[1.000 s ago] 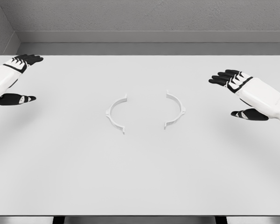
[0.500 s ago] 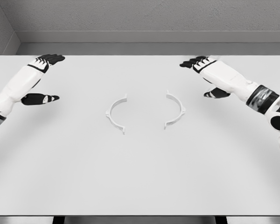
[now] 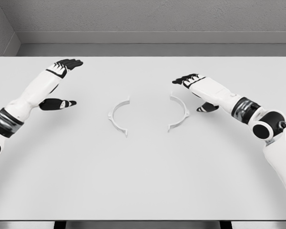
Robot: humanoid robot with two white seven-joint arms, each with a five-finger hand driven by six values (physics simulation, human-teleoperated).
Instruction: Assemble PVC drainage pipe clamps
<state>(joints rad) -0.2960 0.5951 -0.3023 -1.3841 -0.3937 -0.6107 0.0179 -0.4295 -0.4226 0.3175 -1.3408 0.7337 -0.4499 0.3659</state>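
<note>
Approach step: right hand (image 3: 193, 88) and left hand (image 3: 61, 83) are hovering open, empty, beside the clamp halves (image 3: 119, 116) on the desk (image 3: 143, 181); next they're needing grasps.

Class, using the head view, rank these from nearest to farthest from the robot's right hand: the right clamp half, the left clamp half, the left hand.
1. right clamp half, just left of the right hand
2. left clamp half, centre-left of the table
3. left hand, far left
</note>
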